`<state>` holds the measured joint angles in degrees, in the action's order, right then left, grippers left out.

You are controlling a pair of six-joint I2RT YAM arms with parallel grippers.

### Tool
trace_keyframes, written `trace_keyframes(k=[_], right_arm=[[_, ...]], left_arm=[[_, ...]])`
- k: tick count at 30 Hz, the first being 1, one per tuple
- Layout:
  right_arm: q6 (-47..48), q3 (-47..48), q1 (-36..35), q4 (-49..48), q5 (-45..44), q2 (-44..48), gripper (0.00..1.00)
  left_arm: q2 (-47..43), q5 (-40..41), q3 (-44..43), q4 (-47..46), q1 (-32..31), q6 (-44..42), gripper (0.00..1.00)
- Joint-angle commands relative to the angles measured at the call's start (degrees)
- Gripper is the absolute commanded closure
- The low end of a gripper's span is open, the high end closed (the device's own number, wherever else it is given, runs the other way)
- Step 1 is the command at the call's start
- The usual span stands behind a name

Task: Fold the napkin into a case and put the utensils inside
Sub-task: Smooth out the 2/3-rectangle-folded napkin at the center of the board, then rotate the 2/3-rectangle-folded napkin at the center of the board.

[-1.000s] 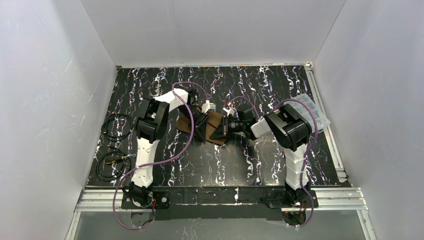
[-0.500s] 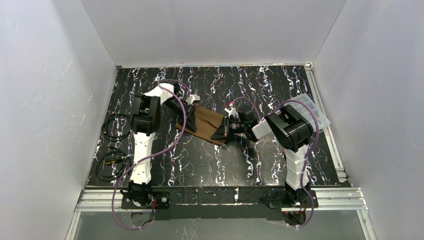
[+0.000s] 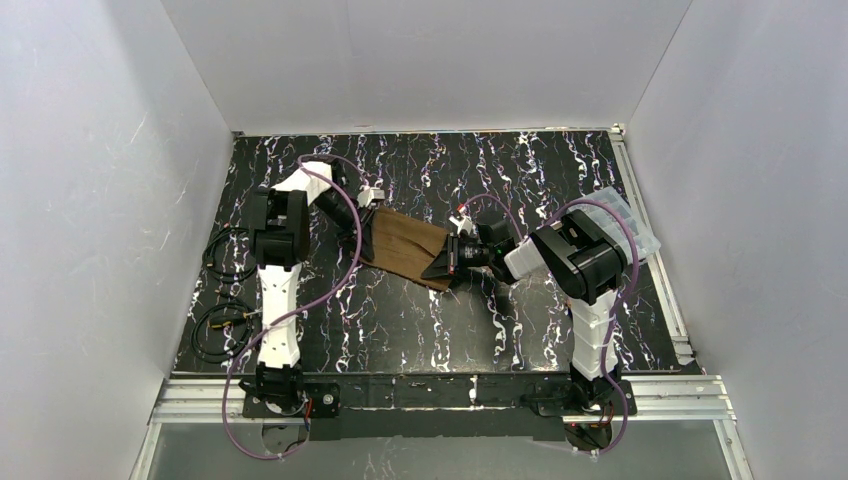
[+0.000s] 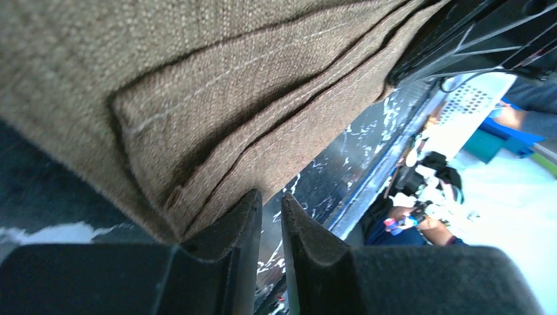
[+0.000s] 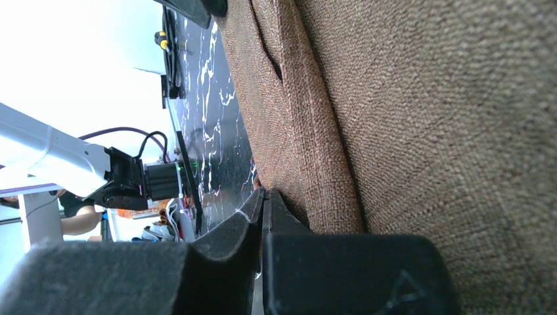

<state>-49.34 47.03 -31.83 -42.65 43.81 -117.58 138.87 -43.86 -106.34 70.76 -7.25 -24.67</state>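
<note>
The brown napkin (image 3: 405, 250) lies on the table folded into a narrow, layered case, slanting from upper left to lower right. My left gripper (image 3: 369, 222) is at its left end. In the left wrist view its jaws (image 4: 270, 200) stand a narrow gap apart with nothing between them, and the stacked folds of the napkin (image 4: 230, 85) lie just beyond the left finger. My right gripper (image 3: 446, 262) is at the napkin's right end. It is shut (image 5: 264, 195), fingertips together, with the cloth (image 5: 427, 111) right beside it. The utensils are out of view.
A clear plastic compartment box (image 3: 625, 222) sits at the table's right edge behind the right arm. Two black cable coils (image 3: 231, 250) (image 3: 220, 330) lie on the left. White walls close in the table on three sides.
The left arm has swung left and back, taking its gripper from over the napkin's middle to its left end and uncovering more cloth. The right gripper has stayed at the right end.
</note>
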Motion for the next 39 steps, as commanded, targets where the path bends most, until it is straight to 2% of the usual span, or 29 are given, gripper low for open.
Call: trace_keyframes(k=[1, 10, 16, 21, 24, 30, 34, 36, 39], right_arm=[[1.6, -1.8, 0.3, 3.4, -1.4, 0.1, 0.89], [0.8, -1.4, 0.3, 3.3, -1.4, 0.6, 0.85], [1.8, -0.6, 0.4, 5.4, -1.6, 1.6, 0.85], [1.5, -0.1, 0.3, 5.6, -1.7, 1.7, 0.84], [1.2, 1.1, 0.3, 6.3, -1.1, 3.6, 0.81], [2.7, 6.7, 0.4, 14.7, -0.5, 10.8, 0.67], [3.5, 11.1, 1.7, 20.0, -0.2, 13.6, 0.61], [4.0, 13.3, 2.6, 22.5, -0.2, 14.1, 0.55], [11.0, 18.3, 4.4, 31.4, -3.1, 13.6, 0.55]], left_arm=[[-3.4, 15.1, 0.8, -5.6, 1.6, -4.4, 0.82], [-5.9, 20.2, 1.5, -7.3, 2.1, -6.0, 0.8], [-8.3, 20.8, -7.2, -3.5, 2.2, -6.1, 0.78], [-8.4, 23.2, -7.8, -1.5, 2.2, -7.7, 0.78], [-10.2, 22.2, -8.7, -0.4, 2.3, -7.5, 0.77], [-13.6, 17.5, -16.6, 6.2, 2.3, -6.4, 0.71], [-16.8, 15.6, -10.2, 7.5, 1.2, -8.5, 0.69], [-19.1, 15.1, -2.9, 6.2, 0.4, -9.6, 0.69], [-22.5, 14.5, 8.1, 2.7, -1.1, -10.3, 0.7]])
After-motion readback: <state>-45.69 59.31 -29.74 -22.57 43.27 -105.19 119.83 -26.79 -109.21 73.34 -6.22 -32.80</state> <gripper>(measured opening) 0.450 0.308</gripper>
